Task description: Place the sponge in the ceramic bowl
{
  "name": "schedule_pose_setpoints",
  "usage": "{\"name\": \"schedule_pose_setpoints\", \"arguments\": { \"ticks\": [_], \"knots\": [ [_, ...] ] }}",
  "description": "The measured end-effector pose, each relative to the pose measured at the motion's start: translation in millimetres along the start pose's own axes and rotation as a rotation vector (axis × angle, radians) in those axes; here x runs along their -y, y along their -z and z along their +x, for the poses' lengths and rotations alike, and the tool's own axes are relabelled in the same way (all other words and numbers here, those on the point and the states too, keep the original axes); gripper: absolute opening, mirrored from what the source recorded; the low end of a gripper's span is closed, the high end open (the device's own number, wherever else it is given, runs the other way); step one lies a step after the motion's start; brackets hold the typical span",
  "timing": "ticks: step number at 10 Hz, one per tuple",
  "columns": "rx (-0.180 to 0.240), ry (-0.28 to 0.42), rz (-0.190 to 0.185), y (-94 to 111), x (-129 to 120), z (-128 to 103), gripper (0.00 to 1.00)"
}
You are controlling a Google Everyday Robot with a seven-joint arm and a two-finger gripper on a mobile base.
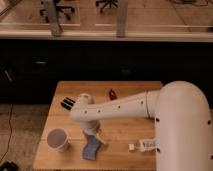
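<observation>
gripper point(94, 135): just above sponge point(90, 149), grip can't tell
sponge: on table point(125, 125), not in ceramic bowl point(113, 93)
tip: pinch it centered

Bench point(125, 131): light brown wood grain. Cup point(58, 139): white outside, brownish inside. Sponge point(90, 149), just right of the cup: plain blue-grey. Pincer point(93, 138), right of the cup: off-white. Arm point(125, 105): white with small dark dots. Small narrow object, well beyond the cup to its right: orange-red. Tube point(145, 145), far right of the cup: white. Bar point(67, 103), beyond the cup: black.
</observation>
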Motion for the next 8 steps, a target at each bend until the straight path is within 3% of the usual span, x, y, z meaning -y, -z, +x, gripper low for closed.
{"name": "schedule_pose_setpoints", "arguments": {
  "ticks": [3, 7, 8],
  "knots": [
    [0.004, -0.007, 0.007, -1.2, -11.0, 5.5, 0.67],
    [0.010, -0.011, 0.004, -6.0, -3.3, 2.5, 0.63],
    [0.009, -0.010, 0.006, -6.5, -0.5, 3.2, 0.51]
  ]
}}
